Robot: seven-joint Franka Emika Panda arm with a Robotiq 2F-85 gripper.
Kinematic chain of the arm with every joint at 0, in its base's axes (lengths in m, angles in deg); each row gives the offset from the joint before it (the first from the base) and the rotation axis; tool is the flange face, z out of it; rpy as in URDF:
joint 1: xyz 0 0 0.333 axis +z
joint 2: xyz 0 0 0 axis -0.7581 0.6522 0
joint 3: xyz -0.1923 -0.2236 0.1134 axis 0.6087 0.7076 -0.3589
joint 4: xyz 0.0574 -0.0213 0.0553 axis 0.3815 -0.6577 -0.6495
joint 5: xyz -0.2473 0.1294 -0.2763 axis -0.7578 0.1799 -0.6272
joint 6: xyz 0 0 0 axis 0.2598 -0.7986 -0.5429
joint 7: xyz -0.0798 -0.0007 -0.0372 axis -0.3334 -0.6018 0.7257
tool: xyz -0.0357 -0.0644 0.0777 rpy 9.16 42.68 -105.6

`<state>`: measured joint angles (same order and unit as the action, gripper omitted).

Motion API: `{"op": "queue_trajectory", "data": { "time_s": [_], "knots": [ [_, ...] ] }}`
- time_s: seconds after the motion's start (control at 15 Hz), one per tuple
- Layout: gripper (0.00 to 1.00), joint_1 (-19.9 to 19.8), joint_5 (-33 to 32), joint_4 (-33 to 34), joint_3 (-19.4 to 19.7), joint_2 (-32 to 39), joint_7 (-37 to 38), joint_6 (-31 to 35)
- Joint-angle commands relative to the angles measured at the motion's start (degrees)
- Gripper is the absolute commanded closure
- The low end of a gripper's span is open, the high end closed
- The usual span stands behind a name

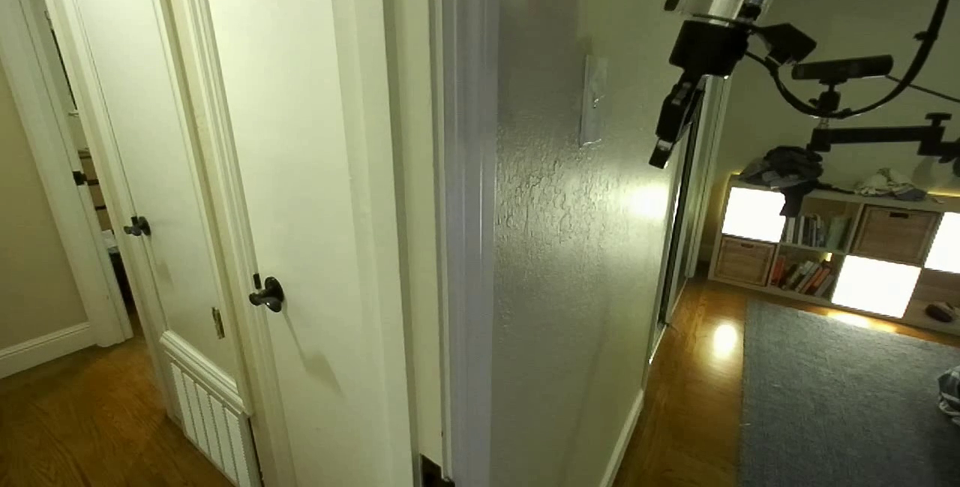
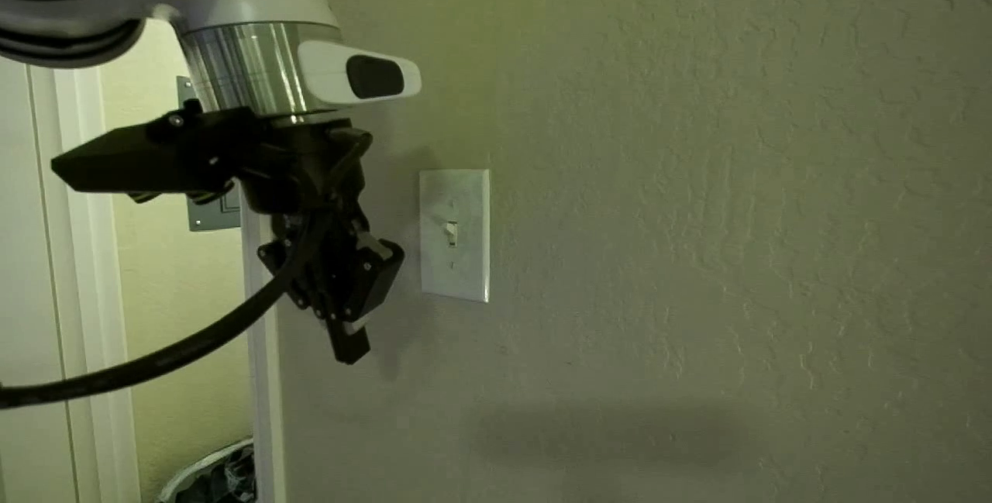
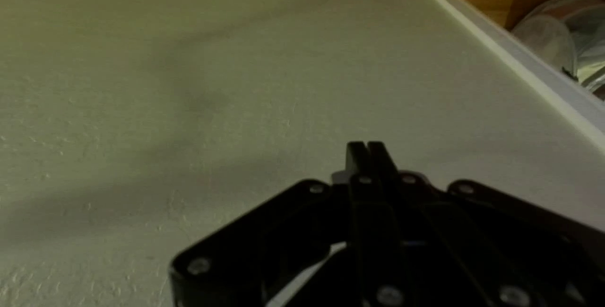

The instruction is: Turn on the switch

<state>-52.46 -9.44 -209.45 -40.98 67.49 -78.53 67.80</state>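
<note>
A textured wall (image 2: 736, 255) takes up the most room, running to the right side of an exterior view; its edges show as a white door frame (image 1: 469, 262) in an exterior view and a pale trim (image 3: 515, 56) slanting across the upper right of the wrist view. The wooden floor (image 1: 697, 352) bears a grey-blue rug (image 1: 847, 397), and behind that stands a cube shelf (image 1: 855, 229). Two of its compartments hold books (image 1: 806, 277), two hold woven-looking boxes (image 1: 896, 235), three are filled by glowing white squares (image 1: 876, 286), and the lower right one has a dark object (image 1: 940, 312) in it; a dark heap of cloth (image 1: 791, 164) and a paler heap (image 1: 889, 184) lie on top. At the lower left of an exterior view sits a bin (image 2: 186, 473) with a pale rim and dark patterned stuff inside, partly hidden behind the wall's edge; in the wrist view a see-through container (image 3: 543, 39) shows against the floor, its contents too blurred to name. The black end effector (image 3: 367, 148) points down, its two fingers (image 3: 357, 160) pressed together, tips side by side. The switch (image 2: 457, 201), a pale upright plate, is fixed to the wall to the right of the end effector in an exterior view, a strip of wall showing between them. Smallest is its lever (image 2: 451, 232), its tilt too fine to tell.
</note>
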Motion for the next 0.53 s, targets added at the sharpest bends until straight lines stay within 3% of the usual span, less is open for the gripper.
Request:
{"op": "queue_trajectory", "data": {
  "time_s": [0.0, 0.13, 0.2, 0.47],
  "knots": [
    [0.90, 0.3, -3.6, -1.7, -0.3, -2.8, 3.8, -6.7],
    [0.65, 0.5, -3.4, -1.7, -0.5, -2.8, 3.8, -8.9],
    [0.89, 0.3, -1.9, 0.1, -0.2, -0.1, 1.8, -6.4],
    [0.66, 0.3, -1.9, 0.1, -0.4, -0.1, 1.9, -7.5]
  ]
}}
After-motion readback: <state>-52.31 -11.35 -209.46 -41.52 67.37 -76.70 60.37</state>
